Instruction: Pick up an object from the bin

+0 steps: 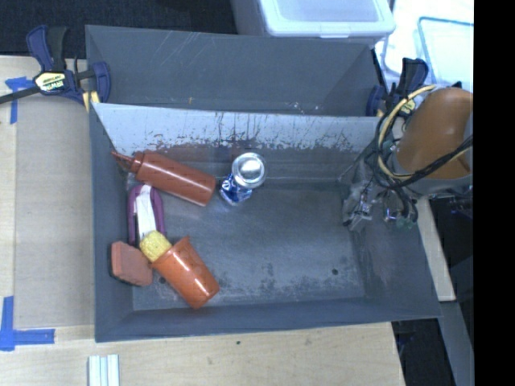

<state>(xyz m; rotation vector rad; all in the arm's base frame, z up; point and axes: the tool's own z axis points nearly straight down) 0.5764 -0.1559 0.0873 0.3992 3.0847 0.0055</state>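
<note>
While gripper (360,207) hangs by right wall of bin (265,308), only bare floor lies under it. Cannot tell if it is apart or together.

Nearest thing: small blue and silver can (244,175) by back wall, well apart from gripper. Looks light, hard, smooth. May roll or slip, so best grabbed across round sides.

Brown bottle (169,177) lies just left of can. Orange cup (189,273) and reddish block (130,264) crowd left corner. Middle of bin is open, with plenty of room to move.
</note>
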